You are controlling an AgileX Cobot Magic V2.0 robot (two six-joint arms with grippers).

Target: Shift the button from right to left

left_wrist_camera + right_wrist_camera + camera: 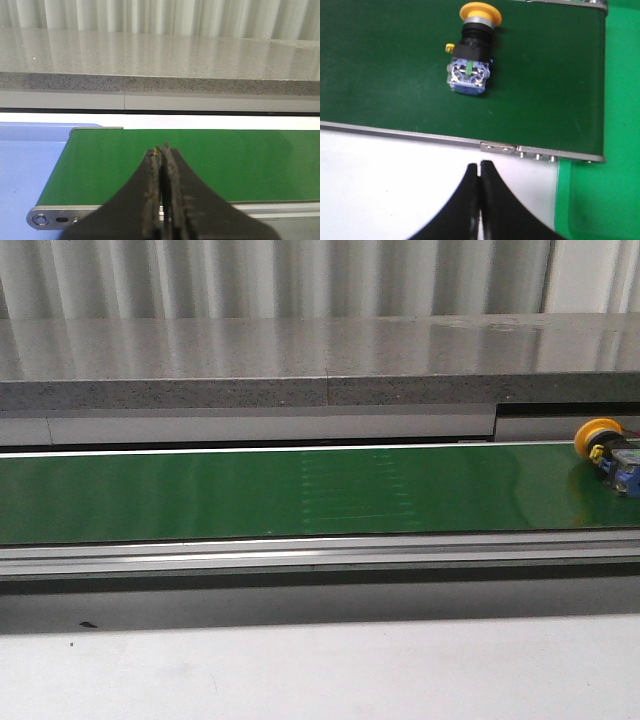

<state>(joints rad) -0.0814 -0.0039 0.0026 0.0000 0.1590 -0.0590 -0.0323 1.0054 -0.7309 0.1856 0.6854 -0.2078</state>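
You will find no readable text, label, brand, number or sign in any of the three views. The button point(470, 55) shows only bare screw terminals and a green tab on its contact block, and the green belt point(250, 490) carries only faint pale streaks.

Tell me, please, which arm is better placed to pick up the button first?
The right arm, probably. The button lies on its side on the green belt at its far right end, directly ahead of the shut right gripper. The left gripper, also shut, sees only bare belt at the left end.
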